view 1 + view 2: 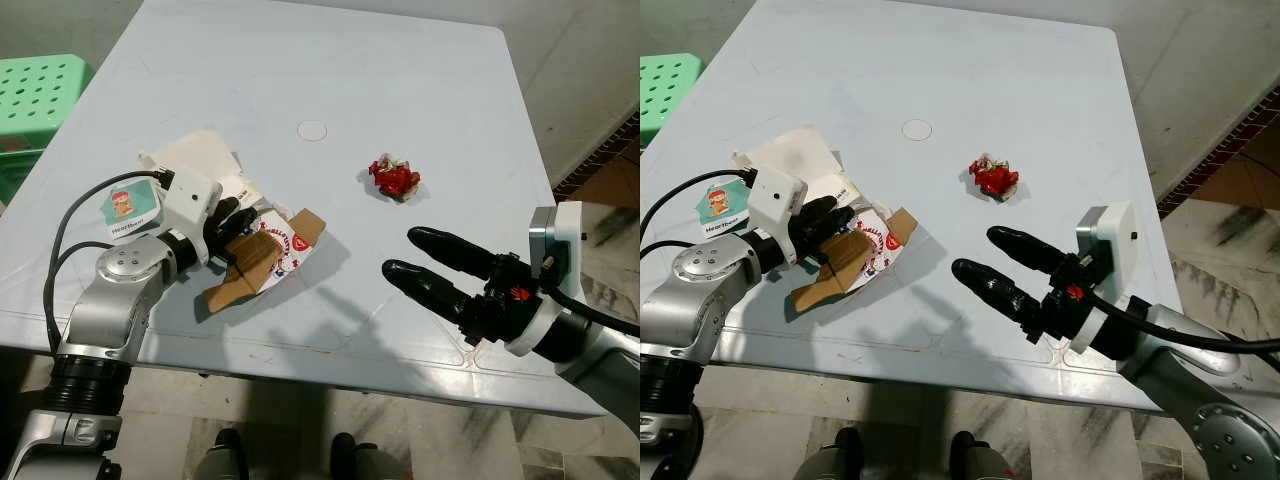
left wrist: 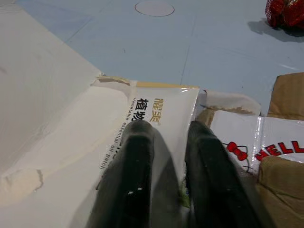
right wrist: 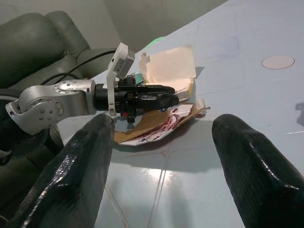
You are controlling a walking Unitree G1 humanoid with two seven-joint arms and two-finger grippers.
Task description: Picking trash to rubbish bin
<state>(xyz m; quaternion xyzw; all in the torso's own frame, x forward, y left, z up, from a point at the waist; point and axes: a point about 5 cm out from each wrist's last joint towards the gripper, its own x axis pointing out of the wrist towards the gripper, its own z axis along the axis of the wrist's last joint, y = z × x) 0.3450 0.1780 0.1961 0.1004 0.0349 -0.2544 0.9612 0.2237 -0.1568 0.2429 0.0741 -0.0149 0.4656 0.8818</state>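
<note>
- Left hand [image 1: 228,222] down on the pale blue counter [image 1: 400,100], black fingers [image 2: 137,175] nearly together, resting on a white printed packet [image 2: 156,114]; whether they pinch it, cannot tell.
- Torn cardboard box [image 1: 262,258] with red print lies just beside and partly under those fingers; a cream paper sheet [image 1: 195,152] sits behind the hand.
- Small card with a cartoon figure [image 1: 130,210] lies beside the left wrist.
- Right hand [image 1: 415,255] hovers low over the counter, fingers spread wide, gripping nothing, tips pointing toward the cardboard.
- Crumpled red wrapper [image 1: 395,179] lies just beyond the right fingertips, apart from them.
- Green plastic stool [image 1: 40,100] stands off the counter's far left corner.
</note>
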